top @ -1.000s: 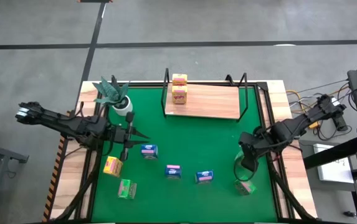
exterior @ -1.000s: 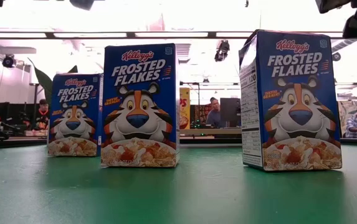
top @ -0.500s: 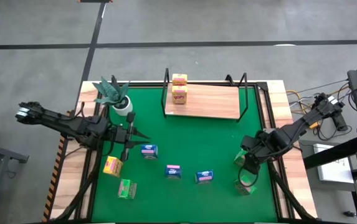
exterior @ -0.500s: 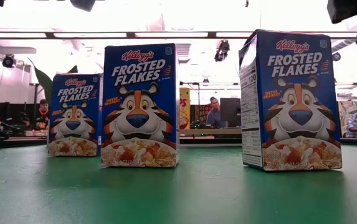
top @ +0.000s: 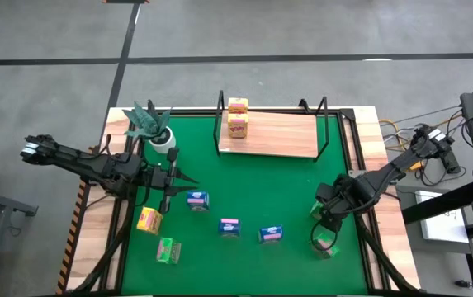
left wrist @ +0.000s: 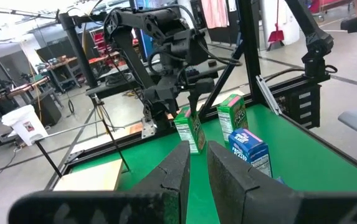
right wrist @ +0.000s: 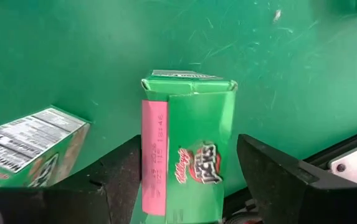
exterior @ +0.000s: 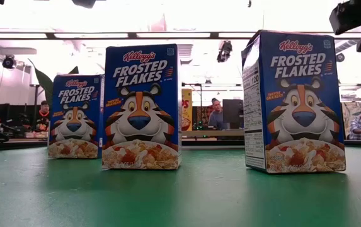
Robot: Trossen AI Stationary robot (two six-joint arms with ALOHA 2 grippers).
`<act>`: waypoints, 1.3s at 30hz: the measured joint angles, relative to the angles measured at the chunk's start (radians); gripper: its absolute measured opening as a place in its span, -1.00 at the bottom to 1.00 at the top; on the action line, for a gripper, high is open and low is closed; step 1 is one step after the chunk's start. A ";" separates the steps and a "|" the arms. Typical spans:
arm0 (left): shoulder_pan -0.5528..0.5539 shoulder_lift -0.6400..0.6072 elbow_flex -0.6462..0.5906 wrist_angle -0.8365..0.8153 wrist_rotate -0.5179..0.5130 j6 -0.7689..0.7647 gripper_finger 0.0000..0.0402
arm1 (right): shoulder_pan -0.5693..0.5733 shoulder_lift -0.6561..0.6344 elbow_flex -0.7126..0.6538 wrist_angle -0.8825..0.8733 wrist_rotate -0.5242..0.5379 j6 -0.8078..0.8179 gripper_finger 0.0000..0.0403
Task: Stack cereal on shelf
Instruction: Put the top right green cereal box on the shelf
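The shelf [top: 277,136] stands at the back of the mat with two yellow cereal boxes [top: 238,116] standing one behind the other at its left end. Three blue boxes [top: 229,227] stand upright in a row on the mat [exterior: 141,107]. A yellow box [top: 148,219] and a green box [top: 167,250] lie near left. My right gripper [right wrist: 190,186] is open, pointing down, with its fingers on either side of an upright green box [right wrist: 187,140] near right; I see no touch. A second green box [right wrist: 28,146] lies beside it. My left gripper [left wrist: 197,165] hovers shut near the plant pot.
A white pot with a teal plant [top: 155,128] stands at the far left of the green mat [top: 253,181]. Black frame rails [top: 360,165] run along the mat's right side, close to my right arm. The shelf board right of the yellow boxes is bare wood.
My right gripper has moved a little toward the near edge and down over the green box. The boxes have not moved.
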 joint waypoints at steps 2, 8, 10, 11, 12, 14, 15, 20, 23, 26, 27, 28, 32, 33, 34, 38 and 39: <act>0.000 0.000 0.000 0.000 0.000 0.000 -0.81 | 0.000 0.029 0.000 0.004 0.018 -0.025 0.21; 0.000 0.000 0.000 0.000 0.000 0.005 -0.81 | 0.000 0.089 0.001 0.025 0.018 -0.077 0.08; 0.000 0.000 0.000 0.000 0.000 0.005 -0.81 | 0.000 0.091 0.002 0.027 0.016 -0.076 0.00; 0.000 0.000 0.000 0.000 0.000 0.005 -0.81 | 0.000 0.091 0.002 0.027 0.012 -0.073 -0.04; 0.000 0.000 0.000 0.000 0.000 0.005 -0.81 | 0.000 0.090 0.002 0.030 0.011 -0.071 -0.08; 0.000 0.000 0.000 0.000 0.000 0.005 -0.81 | 0.000 0.085 0.002 0.032 0.010 -0.070 -0.15; 0.000 0.000 0.000 0.000 0.000 0.005 -0.81 | 0.000 0.084 0.002 0.034 0.011 -0.070 -0.18; 0.000 0.000 0.000 -0.001 0.000 0.005 -0.81 | -0.008 0.071 0.009 0.057 0.013 -0.068 -0.27; 0.000 0.000 0.000 -0.001 0.000 0.002 -0.81 | -0.031 0.071 0.040 0.056 0.023 -0.082 -0.28; 0.000 0.000 0.000 -0.001 0.000 -0.019 -0.81 | -0.075 0.073 0.093 0.060 0.078 -0.110 -0.28; 0.000 0.000 0.000 0.000 0.000 -0.027 -0.81 | -0.095 0.073 0.114 0.059 0.106 -0.124 -0.28; 0.000 0.000 0.000 0.000 0.000 -0.035 -0.81 | -0.118 0.073 0.137 0.060 0.132 -0.150 -0.28; 0.000 0.000 0.000 0.000 0.000 -0.061 -0.81 | -0.239 0.076 0.240 0.069 0.173 -0.315 -0.28; 0.000 0.000 0.000 0.000 0.000 -0.068 -0.81 | -0.274 0.081 0.270 0.079 0.175 -0.361 -0.28; 0.000 0.000 0.000 0.000 0.000 -0.075 -0.81 | -0.308 0.088 0.297 0.088 0.176 -0.403 -0.28; 0.000 0.000 0.000 0.008 0.000 -0.082 -0.81 | -0.456 0.152 0.413 0.081 0.153 -0.574 -0.28; 0.000 0.000 0.000 0.015 0.000 -0.082 -0.81 | -0.488 0.171 0.440 0.081 0.132 -0.623 -0.28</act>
